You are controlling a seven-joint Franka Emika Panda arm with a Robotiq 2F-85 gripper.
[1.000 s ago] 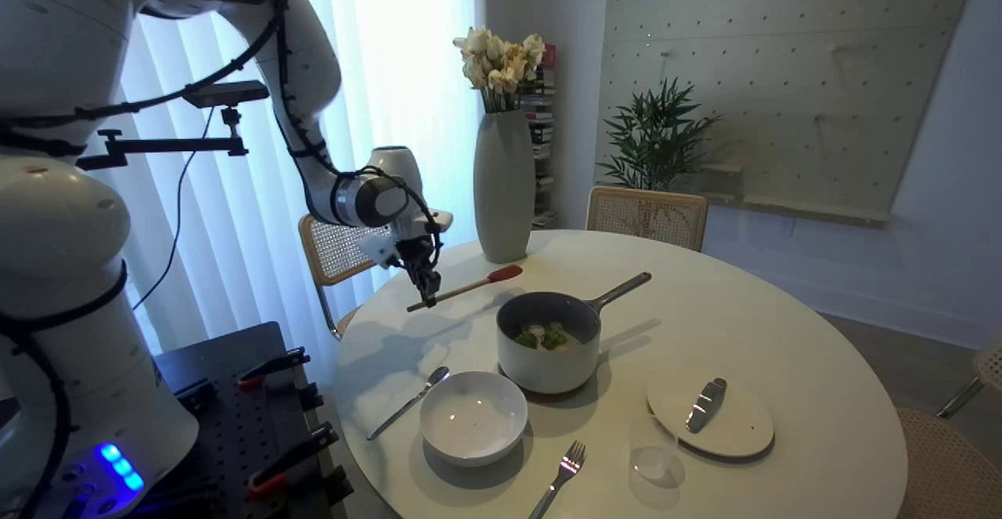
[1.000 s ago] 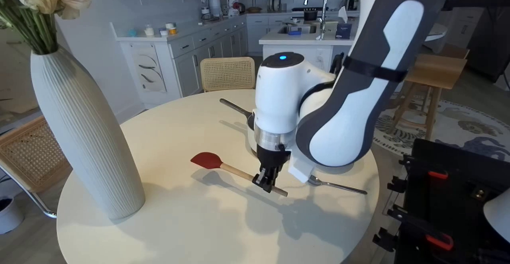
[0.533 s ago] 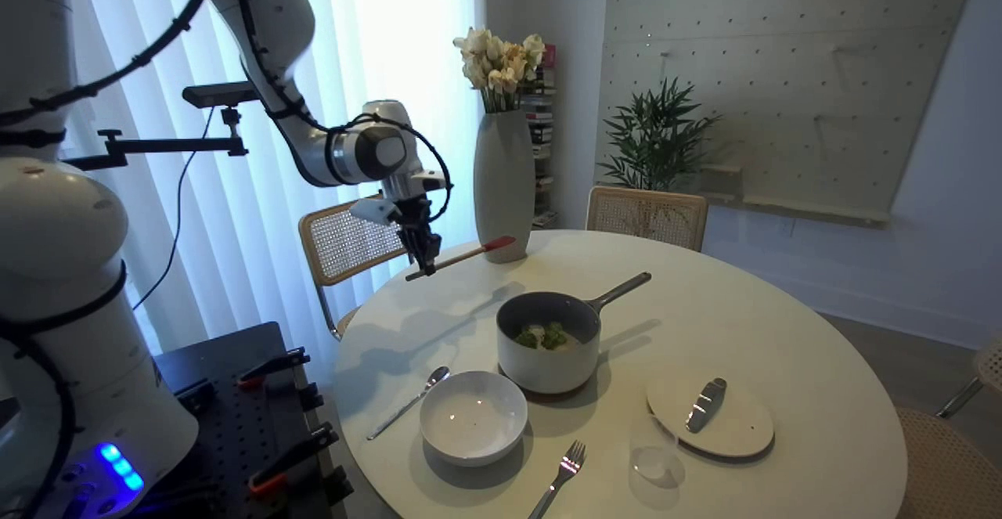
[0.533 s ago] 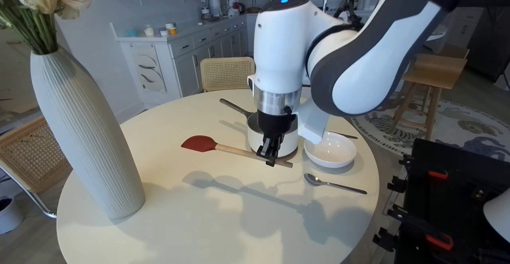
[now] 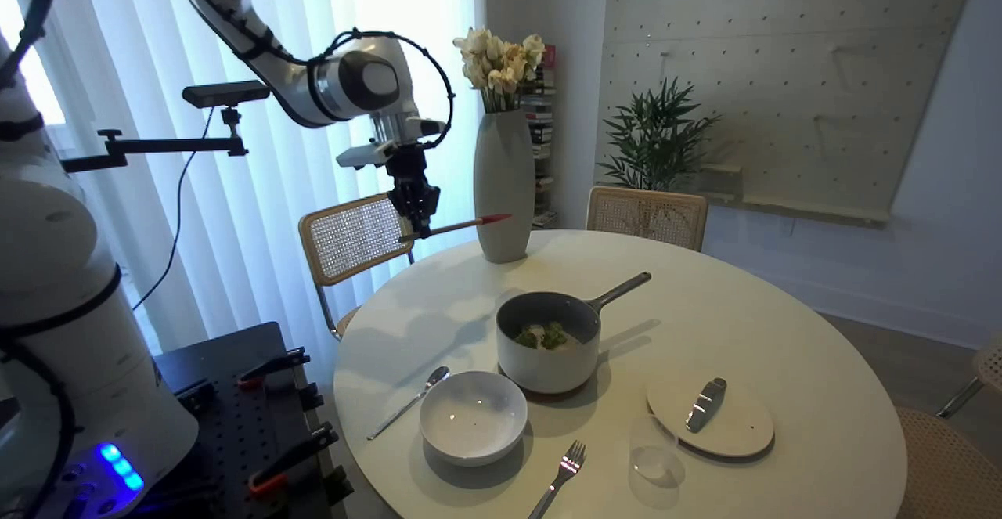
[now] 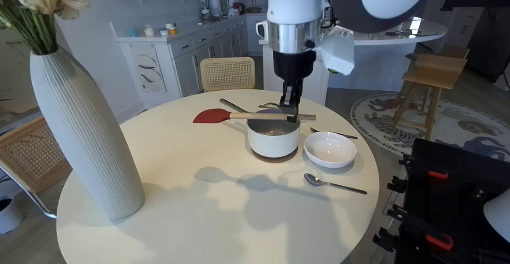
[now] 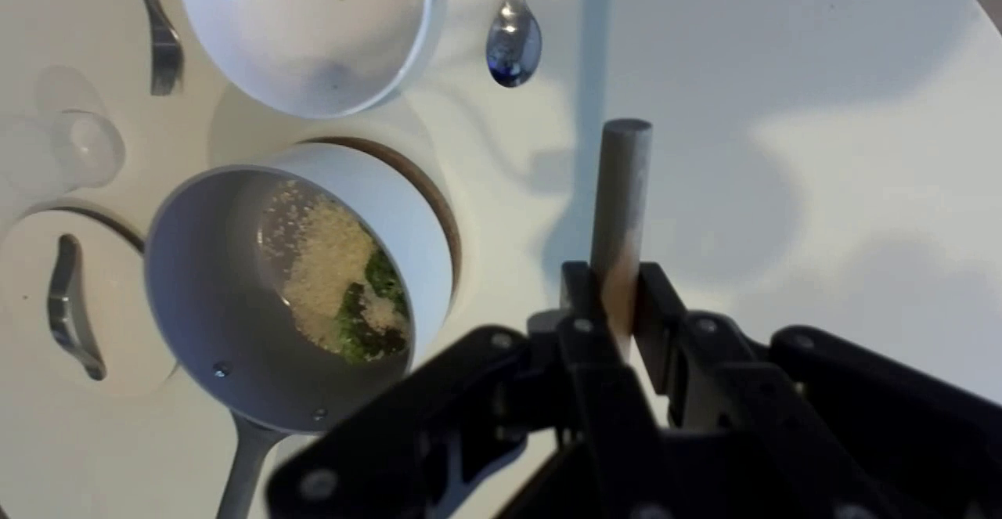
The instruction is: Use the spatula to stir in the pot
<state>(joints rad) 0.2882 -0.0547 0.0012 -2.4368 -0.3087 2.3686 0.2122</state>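
My gripper [image 7: 614,275] is shut on the pale wooden handle of the spatula [image 6: 255,116], near the handle's plain end. The handle end stands out past the fingertips in the wrist view, while the red head is out of sight there. In both exterior views the spatula hangs well above the table, roughly level, its red head [image 6: 212,116] pointing away from the arm. The pot [image 5: 548,364] rests on a brown trivet, with green pieces and pale grains inside. From the wrist, the pot [image 7: 200,308] lies to the left of the gripper, apart from the spatula.
A tall white vase [image 5: 503,182] of flowers stands near the table edge, close to the spatula's head in an exterior view. Around the pot lie a white bowl [image 5: 473,417], a spoon [image 5: 411,403], a fork [image 5: 560,476], a clear glass [image 5: 656,460] and a lid [image 5: 740,425].
The gripper has risen from low over the table with the spatula in its grip. The spatula has swung closer to level. Pot and tableware have stayed put.
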